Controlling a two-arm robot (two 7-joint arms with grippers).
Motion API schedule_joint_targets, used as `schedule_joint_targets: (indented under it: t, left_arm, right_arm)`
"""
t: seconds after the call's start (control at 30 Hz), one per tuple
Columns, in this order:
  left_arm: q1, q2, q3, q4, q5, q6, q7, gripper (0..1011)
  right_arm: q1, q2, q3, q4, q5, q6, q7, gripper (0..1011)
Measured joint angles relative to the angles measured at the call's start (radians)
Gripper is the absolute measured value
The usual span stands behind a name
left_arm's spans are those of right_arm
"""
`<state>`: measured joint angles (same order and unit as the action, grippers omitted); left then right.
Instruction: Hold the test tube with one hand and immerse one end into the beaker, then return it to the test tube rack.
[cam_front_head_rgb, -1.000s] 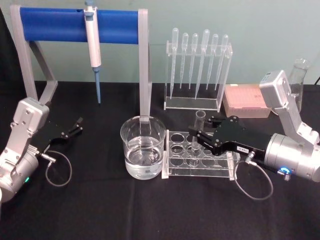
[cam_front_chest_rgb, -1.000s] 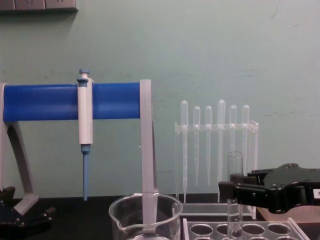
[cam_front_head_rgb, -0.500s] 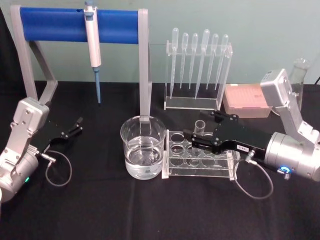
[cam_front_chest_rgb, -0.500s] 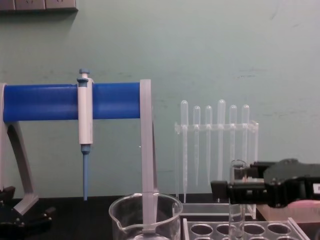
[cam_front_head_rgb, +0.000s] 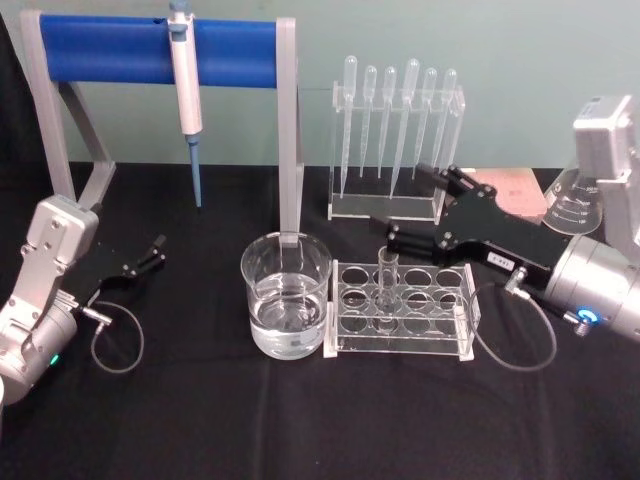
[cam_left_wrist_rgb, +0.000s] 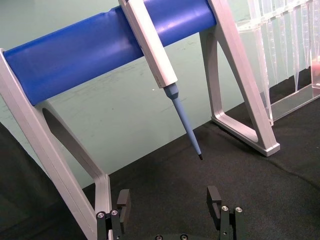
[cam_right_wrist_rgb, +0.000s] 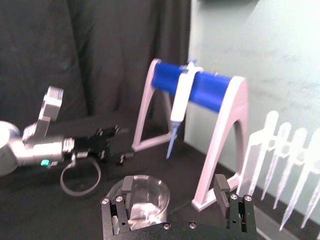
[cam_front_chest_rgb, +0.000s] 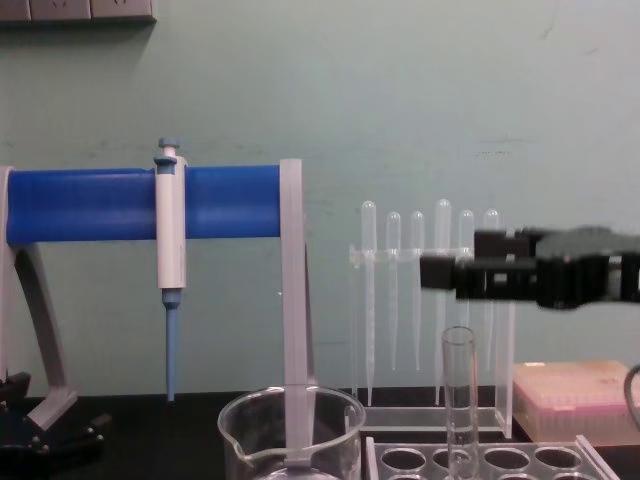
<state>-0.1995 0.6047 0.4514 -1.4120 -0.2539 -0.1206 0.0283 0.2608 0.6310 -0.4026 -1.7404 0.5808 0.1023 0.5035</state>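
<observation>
1 clear glass test tube stands upright in the clear holed rack, beside 1 round glass beaker holding water. The right claw hovers above, open and empty. The left claw sits open, far left.

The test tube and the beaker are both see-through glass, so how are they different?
The test tube is thin and tall; the beaker is wide and squat. The test tube stands in a hole of the clear rack, while the beaker sits on the black table beside that rack. The beaker holds clear liquid; whether the tube holds any is too hard to tell. Both are clear, upright and untouched by either gripper.
</observation>
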Motion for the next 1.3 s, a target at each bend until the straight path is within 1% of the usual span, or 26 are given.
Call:
schedule_joint_targets:
  t: [0.07,0.1,0.2,0.23,0.33,0.37,0.4,0.43,0.5,0.53,0.6,0.63,0.73,0.77,0.87,0.9,1.07,1.3]
  left_arm:
    - [0.000,0.000,0.000,0.000,0.000,0.000,0.000,1000]
    - [0.000,0.000,0.000,0.000,0.000,0.000,0.000,1000]
    - [0.000,0.000,0.000,0.000,0.000,0.000,0.000,1000]
    - [0.000,0.000,0.000,0.000,0.000,0.000,0.000,1000]
    - [0.000,0.000,0.000,0.000,0.000,0.000,0.000,1000]
    - [0.000,0.000,0.000,0.000,0.000,0.000,0.000,1000]
    - [0.000,0.000,0.000,0.000,0.000,0.000,0.000,1000]
    - [0.000,0.000,0.000,0.000,0.000,0.000,0.000,1000]
    - [0.000,0.000,0.000,0.000,0.000,0.000,0.000,1000]
    - [0.000,0.000,0.000,0.000,0.000,0.000,0.000,1000]
    - [0.000,0.000,0.000,0.000,0.000,0.000,0.000,1000]
    - [0.000,0.000,0.000,0.000,0.000,0.000,0.000,1000]
    - [0.000,0.000,0.000,0.000,0.000,0.000,0.000,1000]
    - [0.000,0.000,0.000,0.000,0.000,0.000,0.000,1000]
    - [0.000,0.000,0.000,0.000,0.000,0.000,0.000,1000]
    - [0.000,0.000,0.000,0.000,0.000,0.000,0.000,1000]
    - [0.000,0.000,0.000,0.000,0.000,0.000,0.000,1000]
    - [0.000,0.000,0.000,0.000,0.000,0.000,0.000,1000]
  right_arm:
    - [-0.009,-0.004,0.012,-0.011,0.005,-0.005,-0.015,1002]
    - [-0.019,-0.008,0.024,-0.020,0.008,-0.009,-0.034,1002]
    - [-0.033,-0.016,0.042,-0.030,0.007,-0.013,-0.069,1000]
    - [-0.043,-0.023,0.051,-0.032,0.001,-0.013,-0.094,1002]
    - [-0.061,-0.035,0.070,-0.032,-0.014,-0.013,-0.138,1002]
    - [-0.075,-0.045,0.083,-0.031,-0.024,-0.013,-0.172,1002]
    - [-0.080,-0.049,0.087,-0.030,-0.029,-0.012,-0.186,1002]
    - [-0.096,-0.060,0.102,-0.024,-0.040,-0.012,-0.220,1002]
    - [-0.108,-0.070,0.114,-0.020,-0.055,-0.008,-0.258,1002]
    - [-0.121,-0.080,0.124,-0.017,-0.075,0.000,-0.301,1002]
    - [-0.132,-0.091,0.132,-0.014,-0.100,0.009,-0.349,1002]
    - [-0.140,-0.100,0.137,-0.010,-0.127,0.017,-0.389,1000]
    - [-0.152,-0.112,0.138,-0.002,-0.178,0.027,-0.453,1000]
    - [-0.160,-0.120,0.138,0.007,-0.213,0.030,-0.490,1002]
    - [-0.169,-0.131,0.138,0.020,-0.252,0.031,-0.532,1002]
    - [-0.174,-0.138,0.139,0.029,-0.272,0.031,-0.553,1002]
    - [-0.181,-0.155,0.141,0.057,-0.307,0.047,-0.578,1002]
    - [-0.184,-0.170,0.148,0.071,-0.322,0.056,-0.572,1000]
